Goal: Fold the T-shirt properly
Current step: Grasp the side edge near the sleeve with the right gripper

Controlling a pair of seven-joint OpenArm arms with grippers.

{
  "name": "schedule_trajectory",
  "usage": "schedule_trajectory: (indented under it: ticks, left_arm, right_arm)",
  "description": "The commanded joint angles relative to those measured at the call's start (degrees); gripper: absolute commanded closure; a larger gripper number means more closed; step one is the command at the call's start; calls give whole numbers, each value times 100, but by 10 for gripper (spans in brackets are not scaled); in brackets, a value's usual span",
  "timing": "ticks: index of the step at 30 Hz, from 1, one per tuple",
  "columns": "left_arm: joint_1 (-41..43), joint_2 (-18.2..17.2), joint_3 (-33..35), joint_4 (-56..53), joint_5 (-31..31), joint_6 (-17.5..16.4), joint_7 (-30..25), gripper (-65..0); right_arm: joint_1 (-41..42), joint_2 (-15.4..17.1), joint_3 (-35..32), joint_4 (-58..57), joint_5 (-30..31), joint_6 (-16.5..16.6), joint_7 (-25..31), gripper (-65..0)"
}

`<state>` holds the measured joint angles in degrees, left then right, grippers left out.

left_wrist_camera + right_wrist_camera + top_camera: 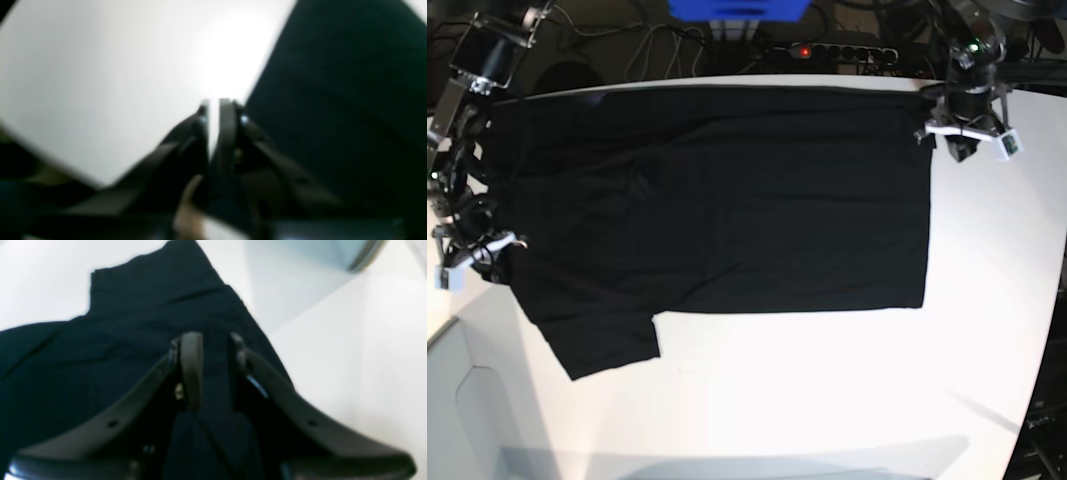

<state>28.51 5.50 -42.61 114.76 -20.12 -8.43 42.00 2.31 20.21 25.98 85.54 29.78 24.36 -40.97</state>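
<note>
1. Left gripper (213, 106) shows a narrow gap, seemingly empty though blurred; right gripper (208, 353) stands moderately parted over cloth.
2. T-shirt (727, 200) lies spread flat, sleeve at seven o'clock.
3. Pinch matching edges fully before lifting.

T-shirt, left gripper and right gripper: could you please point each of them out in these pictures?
T-shirt (727, 200), base view, middle of its body.
Left gripper (215, 105), left wrist view, between its fingertips.
Right gripper (213, 340), right wrist view, between its fingertips.
</note>
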Motion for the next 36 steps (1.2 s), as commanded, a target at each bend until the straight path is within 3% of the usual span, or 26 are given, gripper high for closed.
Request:
schedule_trajectory:
  ticks: [1, 4, 9, 15, 20, 22, 26, 30, 33, 36]
  left_arm:
    - [45, -53, -25, 106, -164, 3, -108, -141]
    - [19, -97, -25, 106, -542, 3, -99, -188]
    - [10, -387, -25, 89, -867, 3, -99, -198]
    - [-130, -598, -16, 27, -876, 3, -64, -198]
    - [-385, -607, -51, 27, -850, 3, 350, -198]
    - [-438, -598, -51, 27, -876, 3, 411, -198]
    - [-552, -572, -33, 27, -876, 3, 517, -198]
    - [-596, -572, -33, 27, -885, 3, 631, -198]
    - [-588, -554, -33, 27, -885, 3, 631, -199]
    - [-552, -545, -25, 27, -885, 3, 631, -199]
  right_arm:
    - [240, 155, -70, -145, 42, 39, 101, -165]
    - [609, 225, -176, -743, 42, 39, 101, -181]
    - [873, 217, -185, -1235, 42, 21, 101, -193]
    - [899, 243, -193, -1402, 42, 39, 154, -190]
    - [1119, 533, -202, -1842, 42, 65, 137, -192]
    - [1172, 665, -193, -2044, 42, 285, 154, -193]
    - [1453, 823, -228, -2668, 33, 1041, 145, -193]
    - [1945, 1087, -853, -3468, 42, 1564, 172, -194]
    - [2253, 1131, -1134, -3952, 42, 1564, 365, -197]
    - [2499, 1131, -1371, -4277, 42, 1564, 734, -241]
